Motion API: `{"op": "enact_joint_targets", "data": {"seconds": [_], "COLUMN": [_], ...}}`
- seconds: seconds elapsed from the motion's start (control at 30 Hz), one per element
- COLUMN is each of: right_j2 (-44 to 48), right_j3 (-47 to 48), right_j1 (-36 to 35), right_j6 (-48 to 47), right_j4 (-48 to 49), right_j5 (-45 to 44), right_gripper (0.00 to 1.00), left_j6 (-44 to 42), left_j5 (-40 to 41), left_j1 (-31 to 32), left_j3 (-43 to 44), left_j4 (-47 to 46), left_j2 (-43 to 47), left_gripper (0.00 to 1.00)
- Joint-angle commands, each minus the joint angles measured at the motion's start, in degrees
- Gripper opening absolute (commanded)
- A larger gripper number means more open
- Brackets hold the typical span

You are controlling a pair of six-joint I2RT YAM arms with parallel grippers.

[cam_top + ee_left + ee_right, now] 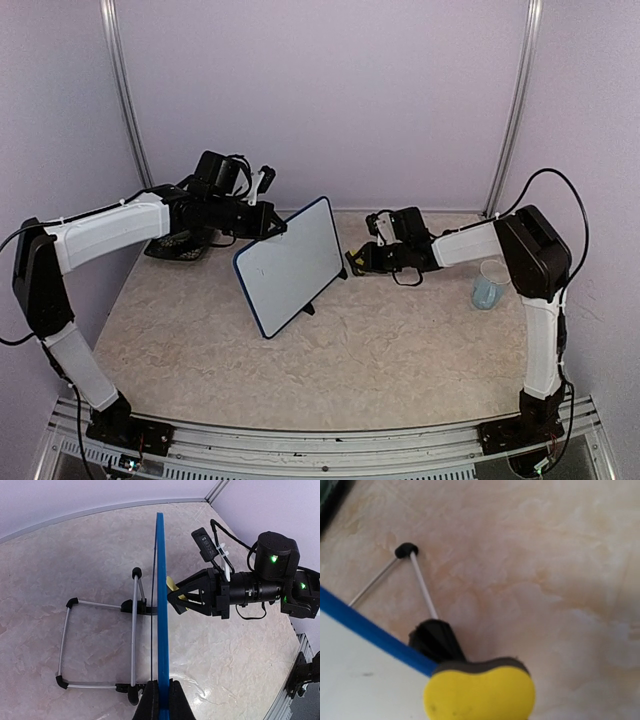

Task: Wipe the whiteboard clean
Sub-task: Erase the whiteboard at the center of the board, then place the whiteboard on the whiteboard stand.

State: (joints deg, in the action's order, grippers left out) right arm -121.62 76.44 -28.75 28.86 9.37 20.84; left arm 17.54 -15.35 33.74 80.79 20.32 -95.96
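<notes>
left gripper (pixel 276 228) is pinched on upper edge of small blue-framed glossy white whiteboard (pixel 292 265), stood tilted between the arms | right gripper (pixel 352 262) is clamped on yellow rounded foam sponge (pixel 480 692), just beside the board's right edge | risk: frame could be snagged, or board tipped if pressed hard | count: 1 whiteboard, 1 sponge, 1 pale-blue translucent cup (pixel 488 285), 2 grippers

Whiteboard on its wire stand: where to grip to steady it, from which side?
Take the blue frame along the top edge of the whiteboard, coming from above, one finger in front, one behind. It stands tilted on its wire stand; the rim is slim enough, and the face is left clear. The left gripper pinches there.
</notes>
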Motion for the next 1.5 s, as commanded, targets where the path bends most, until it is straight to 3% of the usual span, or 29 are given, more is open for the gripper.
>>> {"op": "enact_joint_targets", "data": {"seconds": [0.0, 0.23, 0.67, 0.93, 1.47], "right_j2": [3.75, 5.91, 6.88, 5.77, -1.46], "right_j3": [0.17, -1.74, -1.93, -1.44, 8.82], "right_j1": [0.82, 0.89, 0.89, 0.89, 1.18], "right_j6": [-5.00, -7.17, -10.09, -16.31, -19.06], "right_j4": [-0.80, 1.35, 3.37, 2.73, -0.17], "right_j5": [-1.39, -2.45, -0.70, -3.13, -3.22], "right_gripper": [0.00, 0.00, 0.00, 0.00, 0.00], "left_j6": [0.29, 0.58, 1.85, 2.45, 2.88], "left_j5": [-0.72, 0.37, 1.99, 2.00, 1.44], "left_j1": [0.27, 0.06, 0.59, 0.55, 0.48], "left_j3": [4.96, 6.34, 0.86, -0.04, 0.96], "left_j4": [-0.07, -3.37, -15.10, -18.83, -15.28], "left_j2": [-1.68, -4.35, -2.81, -3.86, -8.67], "left_gripper": [0.00, 0.00, 0.00, 0.00, 0.00]}}
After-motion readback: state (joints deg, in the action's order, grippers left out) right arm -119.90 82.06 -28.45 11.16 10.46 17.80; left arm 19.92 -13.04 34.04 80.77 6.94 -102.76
